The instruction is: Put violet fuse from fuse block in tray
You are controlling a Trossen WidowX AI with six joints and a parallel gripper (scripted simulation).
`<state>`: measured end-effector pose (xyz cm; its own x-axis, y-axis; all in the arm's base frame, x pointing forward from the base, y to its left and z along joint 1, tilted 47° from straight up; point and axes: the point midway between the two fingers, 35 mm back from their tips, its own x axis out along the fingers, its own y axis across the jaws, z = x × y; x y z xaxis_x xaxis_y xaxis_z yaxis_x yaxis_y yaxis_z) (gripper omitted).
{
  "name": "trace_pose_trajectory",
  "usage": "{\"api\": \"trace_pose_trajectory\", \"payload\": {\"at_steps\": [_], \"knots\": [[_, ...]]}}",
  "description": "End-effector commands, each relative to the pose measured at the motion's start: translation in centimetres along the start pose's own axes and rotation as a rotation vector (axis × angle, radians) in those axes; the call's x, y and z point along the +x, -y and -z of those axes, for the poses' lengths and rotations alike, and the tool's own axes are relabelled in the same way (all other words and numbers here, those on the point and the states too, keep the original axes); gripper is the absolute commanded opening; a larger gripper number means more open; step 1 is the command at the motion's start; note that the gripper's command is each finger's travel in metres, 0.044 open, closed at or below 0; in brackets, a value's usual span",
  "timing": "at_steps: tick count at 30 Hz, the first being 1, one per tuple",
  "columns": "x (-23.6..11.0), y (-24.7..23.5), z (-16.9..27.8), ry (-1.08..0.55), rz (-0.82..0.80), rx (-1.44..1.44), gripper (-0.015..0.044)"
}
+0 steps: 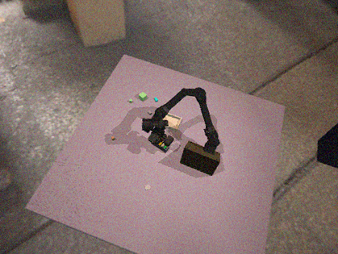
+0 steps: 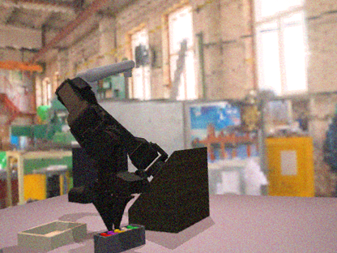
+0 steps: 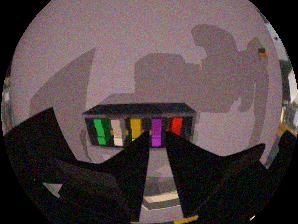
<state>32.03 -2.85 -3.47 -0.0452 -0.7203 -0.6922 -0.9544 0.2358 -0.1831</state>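
The narrow-set jaws hang just over the dark rectangular fuse block (image 3: 141, 125), straddling the violet fuse (image 3: 156, 132). Yellow fuse (image 3: 136, 128) and red fuse (image 3: 176, 125) crowd either side; above stays free.
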Motion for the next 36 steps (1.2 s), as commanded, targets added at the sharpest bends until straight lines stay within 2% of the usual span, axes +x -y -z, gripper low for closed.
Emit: {"api": "trace_pose_trajectory", "payload": {"at_steps": [1,26,36], "knots": [[0.1,-0.1,0.1,-0.006,0.003,-0.007,0.0071],[1.2,-0.1,0.1,-0.007,0.003,-0.007,0.0071],[1.0,0.0,0.0,-0.001,0.000,-0.001,0.0004]]}}
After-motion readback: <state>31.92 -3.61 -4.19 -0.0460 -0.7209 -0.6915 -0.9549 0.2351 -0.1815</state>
